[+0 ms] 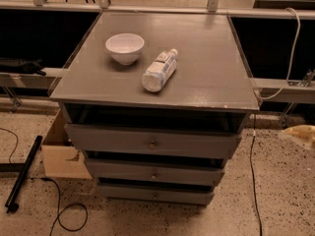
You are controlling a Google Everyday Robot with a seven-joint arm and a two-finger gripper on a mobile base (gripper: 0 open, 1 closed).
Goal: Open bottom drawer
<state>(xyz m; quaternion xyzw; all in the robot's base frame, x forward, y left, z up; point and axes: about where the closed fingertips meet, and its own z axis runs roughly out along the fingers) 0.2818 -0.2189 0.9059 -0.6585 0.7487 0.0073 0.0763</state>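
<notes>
The grey cabinet [206, 53] stands in the middle of the camera view with three drawer fronts. The bottom drawer [128, 192] is the lowest thin grey strip, with one small round knob [155, 196]. It sits about level with the middle drawer [118, 170] above it. The top drawer [108, 137] juts out a little under the cabinet top. My gripper [300, 134] shows as a pale yellowish shape at the right edge, well above the floor. It is far right of the drawers and touches nothing.
A white bowl [125, 47] and a plastic bottle [159, 71] lying on its side rest on the cabinet top. A cardboard box [61, 154] stands left of the cabinet. Black cables [64, 215] and a black bar [23, 173] lie on the speckled floor. A white cable [294, 38] hangs at the right.
</notes>
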